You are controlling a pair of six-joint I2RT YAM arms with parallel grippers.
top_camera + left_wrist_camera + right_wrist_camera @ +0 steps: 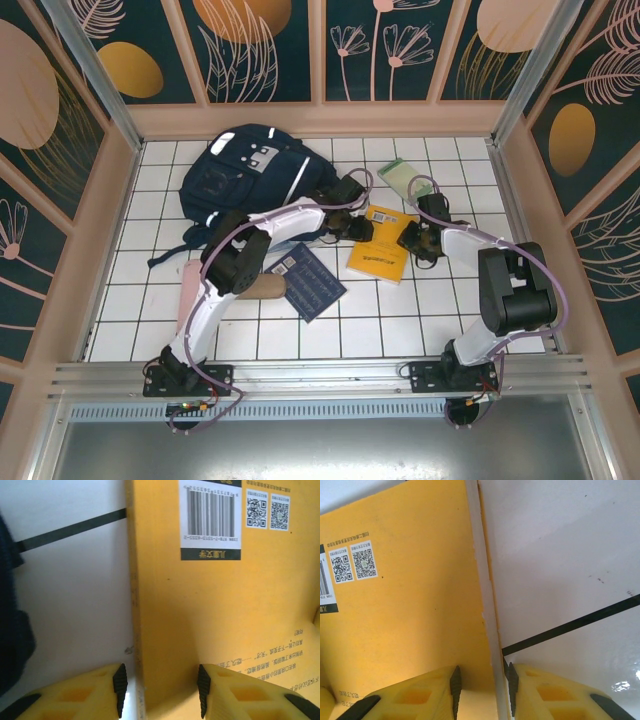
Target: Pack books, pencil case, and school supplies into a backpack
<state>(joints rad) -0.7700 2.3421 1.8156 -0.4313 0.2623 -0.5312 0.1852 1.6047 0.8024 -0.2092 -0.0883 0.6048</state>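
Observation:
The yellow book (383,255) lies flat on the white tiles right of centre. My left gripper (355,228) is at its left edge. In the left wrist view the open gripper (161,690) straddles that edge of the yellow book (210,610), one pad over the cover and one over the tile, neither touching. My right gripper (415,243) is at the book's right edge. In the right wrist view the gripper (484,686) stands narrowly open astride the page edge of the yellow book (410,615), its outer pad close against it. The navy backpack (250,170) lies at the back left.
A navy book (308,280) lies in front of the left arm, with a tan pouch (265,288) and a pink case (190,285) to its left. A small green book (405,178) lies at the back right. Low walls ring the tiled table (380,325).

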